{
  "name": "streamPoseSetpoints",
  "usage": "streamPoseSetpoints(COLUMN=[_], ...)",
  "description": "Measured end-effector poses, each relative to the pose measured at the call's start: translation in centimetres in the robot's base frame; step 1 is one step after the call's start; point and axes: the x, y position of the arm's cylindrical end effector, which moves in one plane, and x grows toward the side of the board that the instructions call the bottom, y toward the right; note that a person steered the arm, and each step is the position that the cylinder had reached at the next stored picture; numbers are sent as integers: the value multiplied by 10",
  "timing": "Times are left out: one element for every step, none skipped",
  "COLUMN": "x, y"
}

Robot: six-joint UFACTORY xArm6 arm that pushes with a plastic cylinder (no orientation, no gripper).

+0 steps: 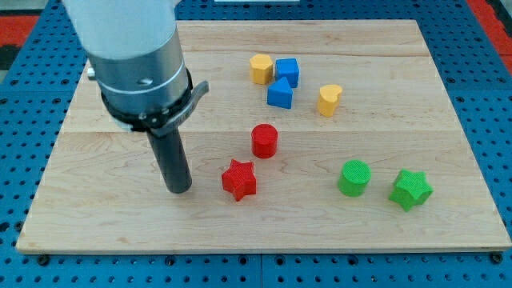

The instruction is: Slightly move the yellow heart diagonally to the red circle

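Observation:
The yellow heart point(329, 99) lies on the wooden board point(400, 64), right of centre toward the view's top. The red circle point(264, 140) stands near the middle, down and left of the heart. My tip point(178, 190) rests on the board left of the red star point(238, 179), well left of and below the red circle and far from the yellow heart. It touches no block.
A yellow hexagon point(260, 69) and two blue blocks point(288, 72) point(279, 93) cluster left of the heart. A green circle point(354, 178) and green star point(411, 189) lie at the lower right. The arm's grey body point(132, 56) covers the board's upper left.

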Motion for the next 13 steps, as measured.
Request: streamPoseSetpoints(x=[17,35,40,40,40,40,40,40,23,-1,-31,-47,-65], y=[10,54,75,88,88,88,91,103,84,51,79,97,108])
